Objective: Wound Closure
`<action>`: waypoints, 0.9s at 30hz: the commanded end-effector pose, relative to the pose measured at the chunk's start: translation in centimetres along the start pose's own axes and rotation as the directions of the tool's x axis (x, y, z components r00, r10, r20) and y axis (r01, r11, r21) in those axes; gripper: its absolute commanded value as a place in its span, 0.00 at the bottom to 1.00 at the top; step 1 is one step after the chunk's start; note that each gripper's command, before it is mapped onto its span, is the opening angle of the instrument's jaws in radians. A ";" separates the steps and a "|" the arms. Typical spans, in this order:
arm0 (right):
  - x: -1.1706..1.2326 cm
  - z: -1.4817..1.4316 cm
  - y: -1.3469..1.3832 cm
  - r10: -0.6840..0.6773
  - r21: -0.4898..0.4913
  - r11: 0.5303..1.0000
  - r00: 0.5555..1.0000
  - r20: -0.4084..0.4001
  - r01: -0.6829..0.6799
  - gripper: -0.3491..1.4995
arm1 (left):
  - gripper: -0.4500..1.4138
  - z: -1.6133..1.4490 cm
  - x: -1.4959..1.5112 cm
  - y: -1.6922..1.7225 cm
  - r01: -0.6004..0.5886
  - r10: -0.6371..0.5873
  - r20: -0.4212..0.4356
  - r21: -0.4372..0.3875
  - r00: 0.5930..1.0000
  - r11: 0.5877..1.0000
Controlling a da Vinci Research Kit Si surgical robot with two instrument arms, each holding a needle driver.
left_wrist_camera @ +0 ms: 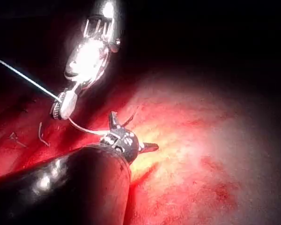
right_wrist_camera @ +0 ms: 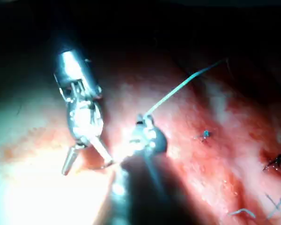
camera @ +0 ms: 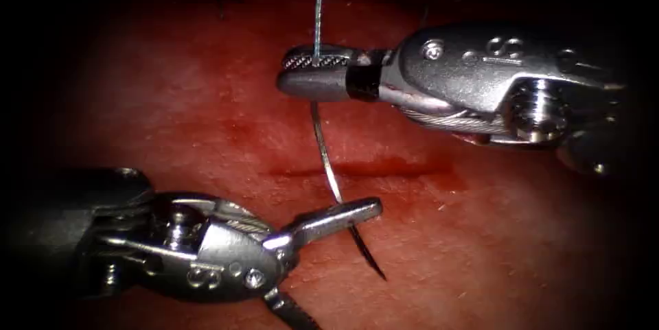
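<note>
From where I stand, the right end effector (camera: 312, 73) comes in from three o'clock and sits above the cut (camera: 371, 167), its jaws clamped together on the swaged tail of the needle (camera: 328, 165) — right where the thread (camera: 318, 1) joins it. The thread runs straight up from those jaws toward twelve o'clock and out of sight.

The needle hangs down from that grip in a shallow curve, crossing the cut over the red fluid (camera: 405, 165) that lines it, and its dark point ends toward six o'clock, free above the tissue (camera: 522, 234). I cannot see it entering the tissue anywhere.

The left end effector (camera: 336, 261) reaches in from eight o'clock with its jaws spread wide — the upper jaw lies across the needle near its pointed end, the lower jaw points down toward six o'clock, and nothing is held between them.

In the left wrist view the right end effector (left_wrist_camera: 61, 107) shows bright with the thread (left_wrist_camera: 23, 77) leading off it. In the right wrist view the left end effector (right_wrist_camera: 86, 157) stands spread, and short cut ends of thread (right_wrist_camera: 205, 135) lie on the tissue.
</note>
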 end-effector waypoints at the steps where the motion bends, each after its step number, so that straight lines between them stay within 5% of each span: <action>1: -0.04 0.02 0.04 0.029 -0.004 1.000 1.000 0.005 -0.029 0.00 | 0.75 0.07 -0.02 -0.03 -0.010 0.010 0.006 0.019 1.000 1.000; 5: -0.06 -0.03 0.08 0.115 -0.005 0.993 0.993 0.032 -0.115 0.00 | 0.63 0.08 -0.05 -0.12 -0.073 0.072 0.012 0.092 0.997 0.993; 9: -0.08 -0.05 0.08 0.177 -0.035 0.984 0.982 0.070 -0.175 0.00 | 0.64 0.11 -0.08 -0.21 -0.187 0.185 0.025 0.173 0.982 0.967; 22: -0.11 -0.07 0.09 0.236 -0.055 0.971 0.969 0.074 -0.232 0.00 | 0.56 0.20 -0.07 -0.28 -0.412 0.395 0.115 0.246 0.911 0.877; 23: -0.11 -0.07 0.09 0.236 -0.055 0.971 0.969 0.074 -0.232 0.00 | 0.51 0.20 -0.07 -0.28 -0.417 0.401 0.117 0.245 0.909 0.875; 24: -0.11 -0.07 0.09 0.236 -0.055 0.971 0.969 0.074 -0.232 0.00 | 0.36 0.20 -0.07 -0.28 -0.417 0.400 0.117 0.245 0.909 0.875; 25: -0.11 -0.07 0.08 0.236 -0.055 0.971 0.969 0.074 -0.232 0.00 | 0.00 0.20 -0.08 -0.29 -0.417 0.401 0.117 0.245 0.909 0.875; 27: -0.11 -0.07 0.08 0.241 -0.055 0.970 0.968 0.074 -0.238 0.00 | 0.00 0.19 -0.09 -0.29 -0.428 0.411 0.121 0.245 0.904 0.870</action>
